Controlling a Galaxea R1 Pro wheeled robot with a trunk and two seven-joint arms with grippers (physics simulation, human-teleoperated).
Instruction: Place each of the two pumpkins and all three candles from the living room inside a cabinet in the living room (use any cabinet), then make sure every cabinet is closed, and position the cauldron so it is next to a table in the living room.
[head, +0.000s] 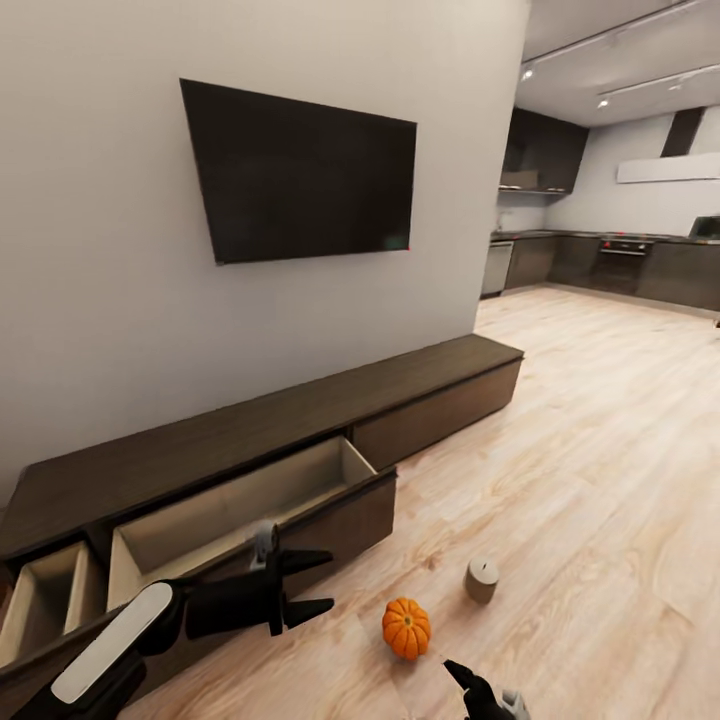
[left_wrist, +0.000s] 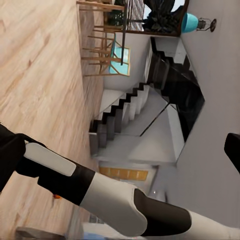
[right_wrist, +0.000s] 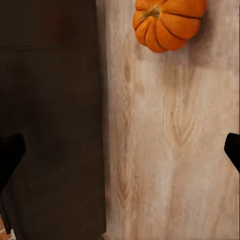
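Drawers stand pulled out of the long dark-brown cabinet (head: 300, 420) below the wall-mounted television (head: 300, 172): a wide one (head: 250, 495) near the middle and a narrower one (head: 45, 595) at the near left, both showing pale bare interiors. The left gripper (head: 315, 583) hovers over the front edge of the wide drawer, its two black fingers spread apart and holding nothing. On the wooden floor (head: 600, 450) just right of it lies a pumpkin (head: 406, 627), bright orange and ribbed, and a little farther right stands a pale stubby candle (head: 482, 579), apart from the pumpkin. The right gripper (head: 478, 692) sits at the near edge, close to the pumpkin; in the right wrist view its jaws are released, with the pumpkin (right_wrist: 167, 22) on the floor ahead and a dark drawer front (right_wrist: 50, 115) beside it. A kitchen (head: 600, 260) lies far right.
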